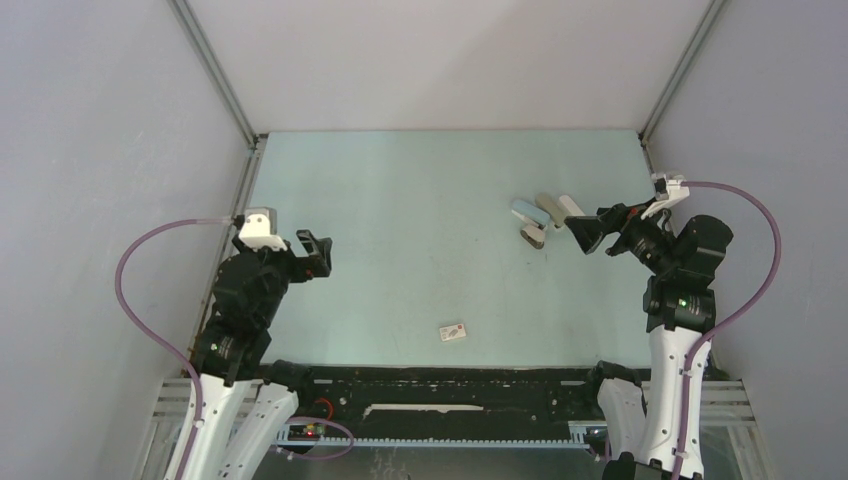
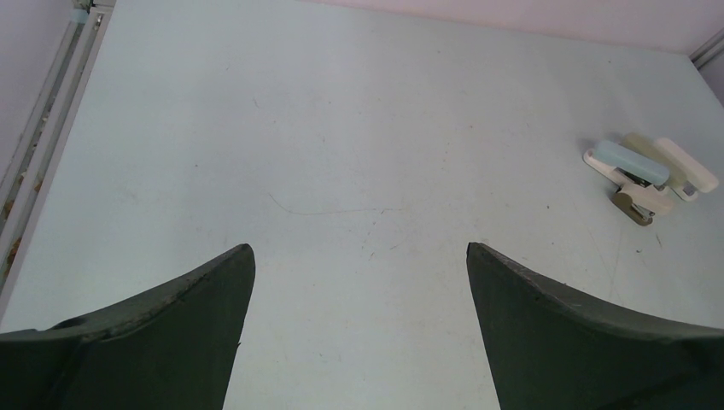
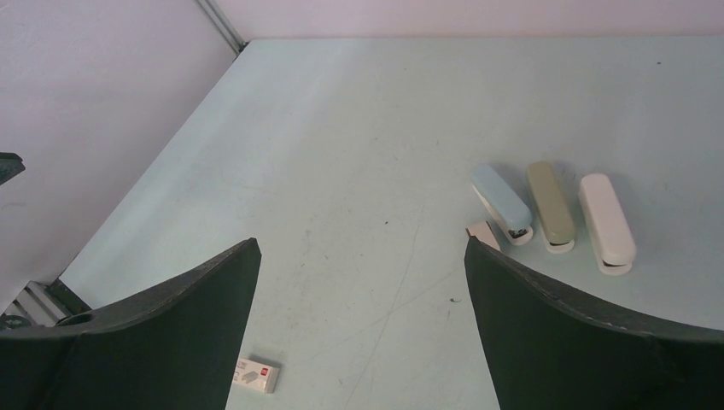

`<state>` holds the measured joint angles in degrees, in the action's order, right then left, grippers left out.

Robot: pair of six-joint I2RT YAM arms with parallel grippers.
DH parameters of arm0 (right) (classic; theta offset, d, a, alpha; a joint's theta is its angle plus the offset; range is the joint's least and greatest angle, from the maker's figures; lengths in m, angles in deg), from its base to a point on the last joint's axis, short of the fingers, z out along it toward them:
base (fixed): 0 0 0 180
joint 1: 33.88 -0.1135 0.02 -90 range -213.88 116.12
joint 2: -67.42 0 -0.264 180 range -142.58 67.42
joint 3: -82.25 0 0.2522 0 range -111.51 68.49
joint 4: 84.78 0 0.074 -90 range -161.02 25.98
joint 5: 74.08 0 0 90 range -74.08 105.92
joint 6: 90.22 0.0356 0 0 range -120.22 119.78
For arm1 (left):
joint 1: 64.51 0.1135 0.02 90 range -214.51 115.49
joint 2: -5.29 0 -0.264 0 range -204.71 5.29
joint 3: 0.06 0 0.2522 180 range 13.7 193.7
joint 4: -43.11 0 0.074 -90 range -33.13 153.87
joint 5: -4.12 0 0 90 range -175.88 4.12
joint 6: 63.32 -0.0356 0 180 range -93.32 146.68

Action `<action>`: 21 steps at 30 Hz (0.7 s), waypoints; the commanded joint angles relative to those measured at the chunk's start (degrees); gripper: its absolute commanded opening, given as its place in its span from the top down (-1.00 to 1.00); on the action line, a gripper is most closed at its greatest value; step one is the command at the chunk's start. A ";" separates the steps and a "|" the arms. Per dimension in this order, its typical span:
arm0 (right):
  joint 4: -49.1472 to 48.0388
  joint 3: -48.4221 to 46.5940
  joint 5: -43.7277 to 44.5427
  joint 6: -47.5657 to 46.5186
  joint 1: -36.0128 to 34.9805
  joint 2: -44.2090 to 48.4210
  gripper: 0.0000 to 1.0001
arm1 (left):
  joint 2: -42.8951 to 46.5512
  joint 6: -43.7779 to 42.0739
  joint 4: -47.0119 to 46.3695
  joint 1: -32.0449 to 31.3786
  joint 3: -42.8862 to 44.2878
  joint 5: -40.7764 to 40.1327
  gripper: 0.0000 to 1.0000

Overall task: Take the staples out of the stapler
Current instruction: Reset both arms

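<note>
Tabletop (image 1: pixel 400 200) of pale green is seen from above, with two robot arms mounted at its near edge. The stapler (image 3: pixel 502 201), slim and light blue, lies on the far right part of the table. A beige stapler (image 3: pixel 549 205) and a white stapler (image 3: pixel 606 222) of like shape lie just beside it; they are not joined to it. A stubby grey-brown item (image 2: pixel 632 207) rests at its near end.

The right gripper (image 3: pixel 359 243) is held near the stapler but apart from it, jaws spread wide and holding nothing. The left gripper (image 2: pixel 359 248) is raised over the left side, well apart from the stapler, also spread wide and holding nothing. A small white box (image 1: pixel 453 331) lies near the front edge.

No loose staples can be made out on the table, and nothing is gripped. The unloading is therefore judged not yet begun: reaching, opening and emptying all appear to be left.
</note>
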<state>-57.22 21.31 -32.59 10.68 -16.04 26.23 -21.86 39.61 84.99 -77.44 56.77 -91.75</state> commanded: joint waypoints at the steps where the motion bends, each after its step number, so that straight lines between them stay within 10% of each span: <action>1: -2.54 -0.35 0.09 1.32 -0.27 0.81 -0.99 | 0.67 -1.02 -0.78 0.56 -0.88 0.16 -1.00; 21: -2.63 -0.37 0.00 1.40 -0.27 0.99 -0.99 | 1.07 -1.24 -0.75 0.57 -0.90 0.02 -1.00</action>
<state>-57.24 21.31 -32.57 10.85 -16.04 26.56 -21.56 39.61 84.99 -77.44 56.77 -91.75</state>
